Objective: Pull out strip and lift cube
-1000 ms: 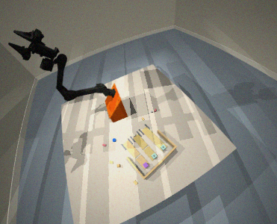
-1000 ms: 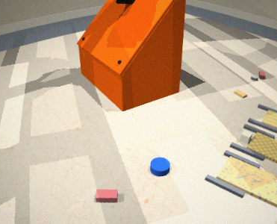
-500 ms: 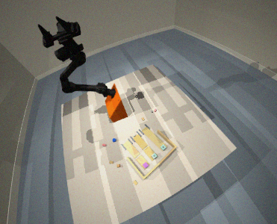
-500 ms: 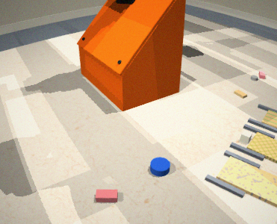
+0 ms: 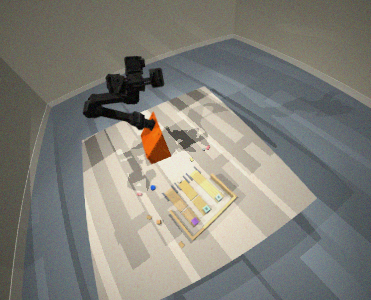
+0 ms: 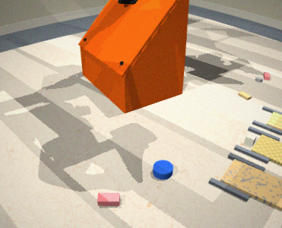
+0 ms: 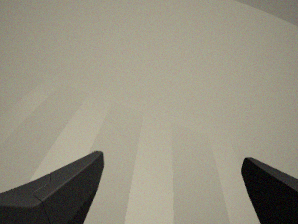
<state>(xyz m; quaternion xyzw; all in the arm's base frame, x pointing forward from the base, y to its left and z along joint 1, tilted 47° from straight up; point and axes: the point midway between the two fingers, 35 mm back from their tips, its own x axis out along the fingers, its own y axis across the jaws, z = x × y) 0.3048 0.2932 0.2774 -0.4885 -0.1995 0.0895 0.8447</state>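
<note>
gripper open, nothing btwn fingers, arm folded high over orange base, far from tray. three strips in tray: the middle strip carries a teal cube at its near end. can't tell which strip is whole or which cube is labelled.
</note>
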